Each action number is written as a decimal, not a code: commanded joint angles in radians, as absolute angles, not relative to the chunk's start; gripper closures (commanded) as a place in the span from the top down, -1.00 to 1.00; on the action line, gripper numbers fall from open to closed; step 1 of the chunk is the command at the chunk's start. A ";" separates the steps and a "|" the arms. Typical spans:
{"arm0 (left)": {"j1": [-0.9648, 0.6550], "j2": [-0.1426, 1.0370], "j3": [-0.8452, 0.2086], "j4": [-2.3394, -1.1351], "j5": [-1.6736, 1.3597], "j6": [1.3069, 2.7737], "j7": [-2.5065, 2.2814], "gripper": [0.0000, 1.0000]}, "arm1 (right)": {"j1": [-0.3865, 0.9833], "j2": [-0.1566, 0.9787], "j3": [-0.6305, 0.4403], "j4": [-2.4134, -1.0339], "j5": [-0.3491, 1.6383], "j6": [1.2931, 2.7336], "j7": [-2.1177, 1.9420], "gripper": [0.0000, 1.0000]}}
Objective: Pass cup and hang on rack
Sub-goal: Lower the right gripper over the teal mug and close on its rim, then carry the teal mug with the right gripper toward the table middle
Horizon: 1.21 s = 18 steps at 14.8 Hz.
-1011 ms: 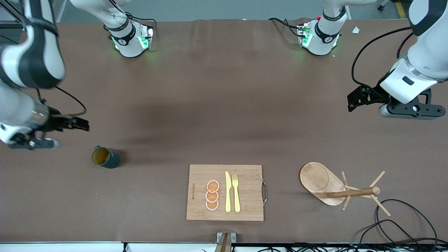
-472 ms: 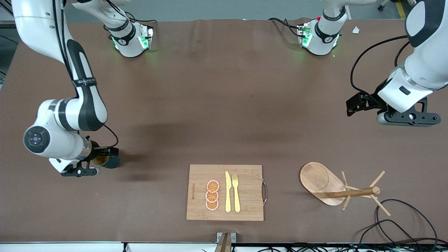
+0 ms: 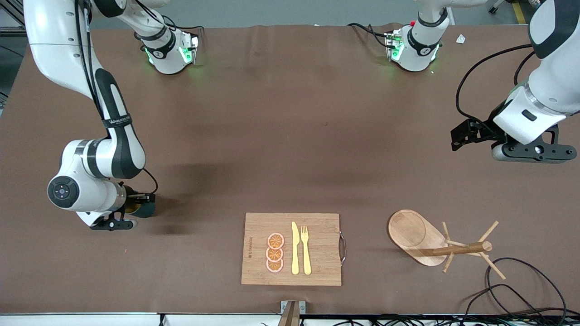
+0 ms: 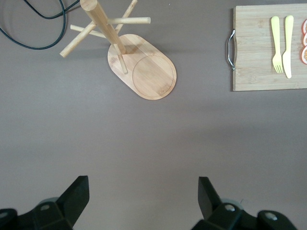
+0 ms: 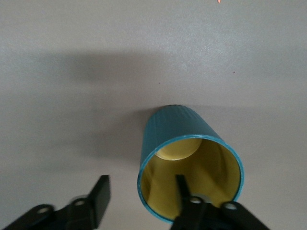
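The right gripper (image 5: 139,201) straddles the teal cup's (image 5: 180,132) rim, fingers apart, one apparently inside. The left gripper (image 4: 144,199) waits, fingers spread, above bare table near the rack (image 3: 423,237).

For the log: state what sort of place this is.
Probably a robot lab test bench: a brown-covered table, a staged cutting board and rack, loose cables, and two arms bolted on.

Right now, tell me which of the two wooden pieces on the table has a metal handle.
The rectangular cutting board, carrying the yellow knife, fork and orange slices. The rack, toward the left arm's end, has only wooden pegs.
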State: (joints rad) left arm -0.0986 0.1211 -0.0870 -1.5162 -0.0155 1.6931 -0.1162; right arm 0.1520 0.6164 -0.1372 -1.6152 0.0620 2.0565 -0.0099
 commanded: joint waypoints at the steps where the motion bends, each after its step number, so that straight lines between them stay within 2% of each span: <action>1: -0.091 0.118 -0.089 -1.502 -0.006 1.690 -0.126 1.00 | 0.147 0.615 -0.135 -1.611 0.074 2.046 -0.017 -0.45; 4: -0.090 0.115 -0.089 -1.502 -0.005 1.690 -0.124 1.00 | 0.149 0.615 -0.135 -1.608 0.074 2.046 -0.018 -0.80; 6: -0.095 0.117 -0.089 -1.502 -0.005 1.701 -0.126 1.00 | 0.152 0.615 -0.135 -1.602 0.074 2.046 -0.017 -0.94; 12: -0.100 0.115 -0.095 -1.505 -0.006 1.732 -0.121 1.00 | 0.241 0.586 -0.127 -1.522 0.078 1.994 -0.011 -0.97; 15: -0.100 0.114 -0.103 -1.506 -0.006 1.729 -0.109 1.00 | 0.287 0.580 -0.048 -1.439 0.150 1.890 -0.006 -0.97; 18: -0.098 0.103 -0.103 -1.506 -0.008 1.720 -0.104 1.00 | 0.359 0.583 -0.009 -1.379 0.181 1.849 -0.005 -0.97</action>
State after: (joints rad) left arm -0.1008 0.1202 -0.0995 -1.5076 -0.0155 1.7271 -0.1147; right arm 0.3208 0.5943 -0.0245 -1.4062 0.1566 1.8879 -0.0083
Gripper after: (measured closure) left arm 0.000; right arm 0.956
